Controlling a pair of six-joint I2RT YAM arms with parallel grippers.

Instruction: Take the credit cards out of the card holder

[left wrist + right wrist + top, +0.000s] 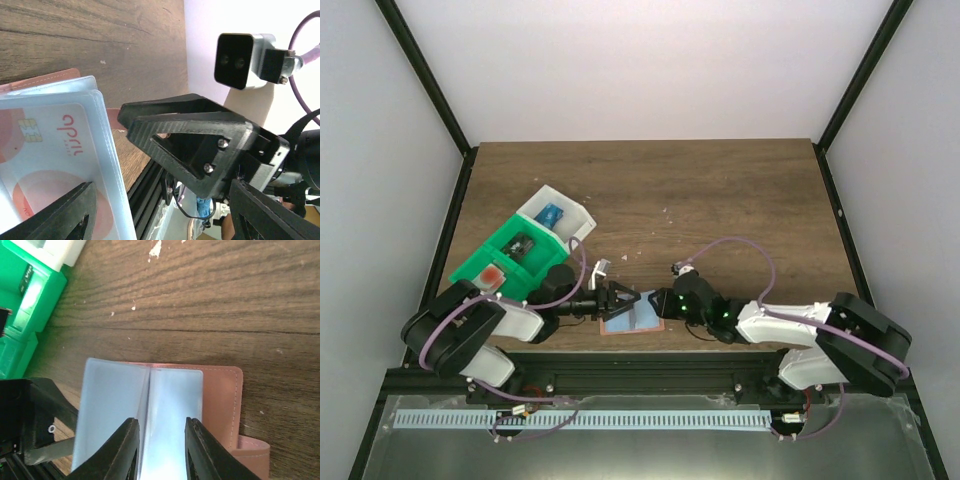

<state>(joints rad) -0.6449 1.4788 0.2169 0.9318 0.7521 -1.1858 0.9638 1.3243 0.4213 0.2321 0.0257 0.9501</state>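
The card holder (630,320) lies open near the table's front edge, with light blue clear sleeves and a salmon cover (220,395). A red and white credit card (45,165) sits inside a sleeve in the left wrist view. My left gripper (623,298) is open, its fingers wide apart; one finger (65,212) lies over the sleeve with the card. My right gripper (650,303) faces it from the right. Its fingers (122,450) are apart, one on each side of the right-hand sleeve (172,410) by the centre fold. Neither gripper holds a card.
A green tray (480,262) and a white tray (575,213) stand at the left. The white one holds a blue item (552,215); the green one holds a dark item and a red one. The table's front rail (650,358) is just below the holder.
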